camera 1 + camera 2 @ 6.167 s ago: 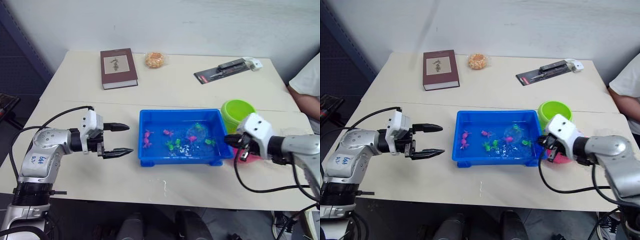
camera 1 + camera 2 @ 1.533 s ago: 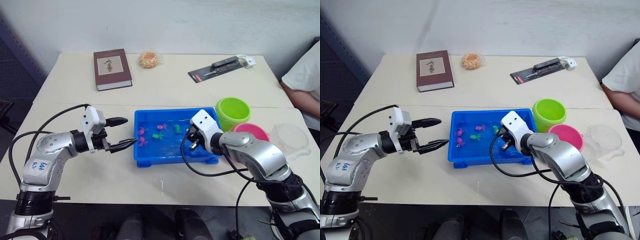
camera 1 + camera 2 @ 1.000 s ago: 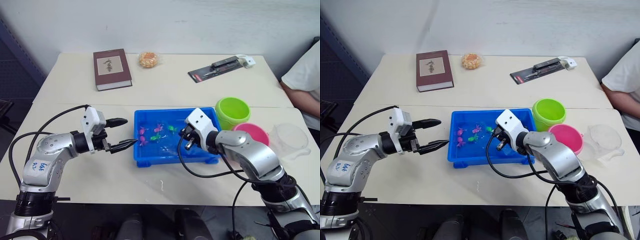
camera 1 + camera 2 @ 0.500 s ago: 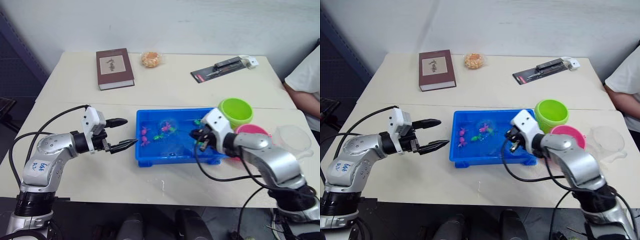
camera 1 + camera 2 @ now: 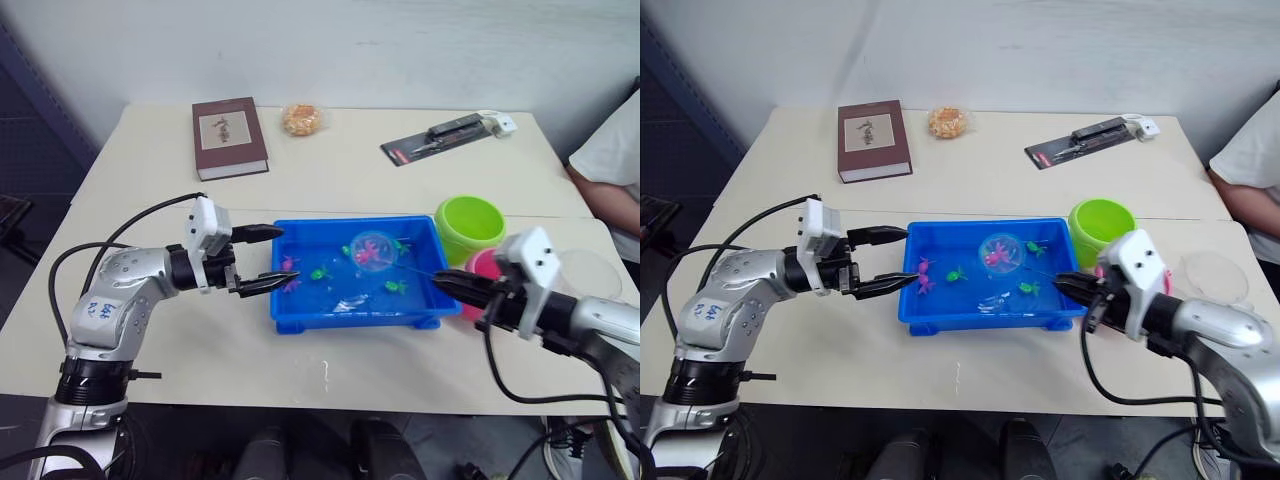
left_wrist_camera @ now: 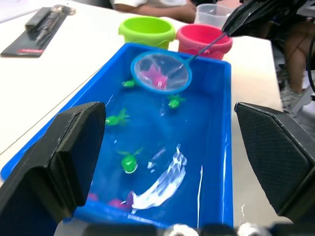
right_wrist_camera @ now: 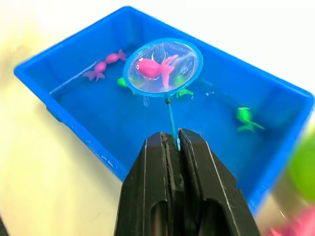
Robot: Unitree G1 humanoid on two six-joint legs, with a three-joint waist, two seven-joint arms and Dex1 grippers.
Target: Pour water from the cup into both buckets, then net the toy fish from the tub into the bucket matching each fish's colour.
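Note:
The blue tub sits mid-table with water, several green fish and two pink fish near its left end. My right gripper is shut on the thin handle of a small round net. The net hangs just above the tub's back right part, with one pink fish in it. Right of the tub stand the green bucket and the pink bucket, which is partly hidden by my right arm. The clear cup stands further right. My left gripper is open at the tub's left rim.
A dark red book, a small snack bag and a black tool pack lie along the far side of the table. A person's sleeve shows at the right edge.
My right gripper has drawn back to the right and the net has risen out of the water with a pink fish in it. My left gripper has moved right to the tub's rim.

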